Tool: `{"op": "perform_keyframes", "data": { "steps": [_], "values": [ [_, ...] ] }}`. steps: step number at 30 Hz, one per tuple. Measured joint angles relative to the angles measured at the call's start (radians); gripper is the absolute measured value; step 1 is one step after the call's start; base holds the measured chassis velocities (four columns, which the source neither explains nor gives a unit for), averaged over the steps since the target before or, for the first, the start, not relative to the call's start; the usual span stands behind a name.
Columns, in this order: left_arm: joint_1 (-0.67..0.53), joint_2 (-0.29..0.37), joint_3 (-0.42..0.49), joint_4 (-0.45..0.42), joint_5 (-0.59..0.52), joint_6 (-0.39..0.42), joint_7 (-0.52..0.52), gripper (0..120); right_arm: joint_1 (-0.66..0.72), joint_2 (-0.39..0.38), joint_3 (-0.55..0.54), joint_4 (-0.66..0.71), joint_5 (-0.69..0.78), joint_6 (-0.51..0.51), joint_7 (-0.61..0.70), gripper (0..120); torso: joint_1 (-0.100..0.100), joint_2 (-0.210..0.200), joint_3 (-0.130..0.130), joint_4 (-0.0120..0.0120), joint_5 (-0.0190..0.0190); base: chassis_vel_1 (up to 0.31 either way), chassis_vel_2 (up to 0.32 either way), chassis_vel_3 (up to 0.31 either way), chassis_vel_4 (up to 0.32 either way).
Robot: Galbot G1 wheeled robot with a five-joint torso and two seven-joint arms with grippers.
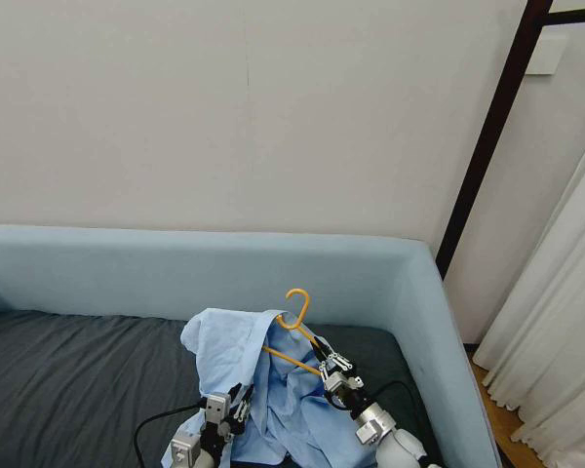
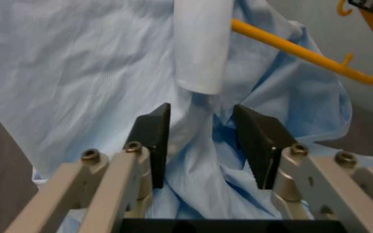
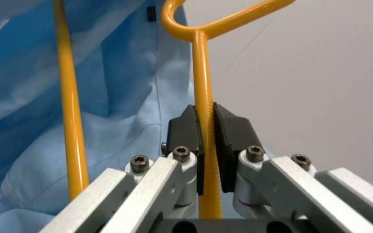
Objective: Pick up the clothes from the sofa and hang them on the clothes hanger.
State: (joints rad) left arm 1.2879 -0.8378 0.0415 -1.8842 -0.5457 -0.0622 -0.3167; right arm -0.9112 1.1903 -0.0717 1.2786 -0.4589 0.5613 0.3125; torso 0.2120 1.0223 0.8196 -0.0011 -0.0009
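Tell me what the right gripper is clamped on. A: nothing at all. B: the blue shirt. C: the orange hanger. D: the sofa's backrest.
C: in the right wrist view the right gripper has its fingers shut on a thin bar of the orange hanger.

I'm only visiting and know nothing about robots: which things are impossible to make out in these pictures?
Head view: the lower part of the shirt runs off the bottom edge.
Head view: one arm of the hanger is hidden under the shirt.
Left wrist view: cloth lies inside the open left gripper; contact cannot be told.
Right wrist view: the right gripper, shut on the hanger, hides part of the rod.
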Motion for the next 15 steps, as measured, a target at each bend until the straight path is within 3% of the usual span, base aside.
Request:
{"op": "perform_keyframes", "data": {
  "steps": [2, 4, 8, 9, 12, 13, 15],
  "values": [
    [0.02, 0.022, -0.012, -0.017, 0.056, -0.028, 0.01, 57, -0.002, 0.004, 0.011, -0.002, -0.013, 0.007, 0.006, 5, 0.0, 0.0, 0.0, -0.0002, 0.0001, 0.0, 0.0, 0.0, 0.0],
    [0.029, 0.032, -0.023, -0.024, 0.086, -0.055, 0.021, 60, -0.002, 0.006, 0.018, -0.006, -0.021, 0.012, 0.009, 5, 0.0, 0.0, 0.0, -0.0001, 0.0, 0.0, 0.0, 0.0, 0.0],
    [0.022, 0.088, -0.121, -0.042, 0.195, -0.247, 0.182, 79, 0.005, 0.008, 0.034, -0.024, -0.042, 0.03, 0.016, 5, 0.0, 0.0, 0.0, -0.0002, -0.0002, 0.0, 0.0, 0.0, 0.0],
    [0.022, 0.088, -0.121, -0.042, 0.195, -0.247, 0.182, 79, 0.005, 0.008, 0.034, -0.024, -0.042, 0.03, 0.016, 5, 0.0, 0.0, 0.0, -0.0002, -0.0002, 0.0, 0.0, 0.0, 0.0],
    [-0.035, 0.206, -0.168, -0.059, 0.164, -0.326, 0.304, 92, 0.015, 0.007, 0.043, -0.031, -0.047, 0.037, 0.018, 5, 0.0, 0.0, 0.0, -0.0002, 0.0, 0.0, 0.0, 0.0, 0.0],
    [-0.035, 0.206, -0.168, -0.059, 0.164, -0.326, 0.304, 92, 0.015, 0.007, 0.043, -0.031, -0.047, 0.037, 0.018, 5, 0.0, 0.0, 0.0, -0.0002, 0.0, 0.0, 0.0, 0.0, 0.0],
    [-0.121, 0.293, -0.146, -0.054, 0.078, -0.335, 0.35, 98, 0.016, 0.007, 0.044, -0.031, -0.048, 0.037, 0.019, 5, 0.0, 0.0, 0.0, 0.0, 0.0, 0.0, 0.0, 0.0, 0.0]
  ]
}}
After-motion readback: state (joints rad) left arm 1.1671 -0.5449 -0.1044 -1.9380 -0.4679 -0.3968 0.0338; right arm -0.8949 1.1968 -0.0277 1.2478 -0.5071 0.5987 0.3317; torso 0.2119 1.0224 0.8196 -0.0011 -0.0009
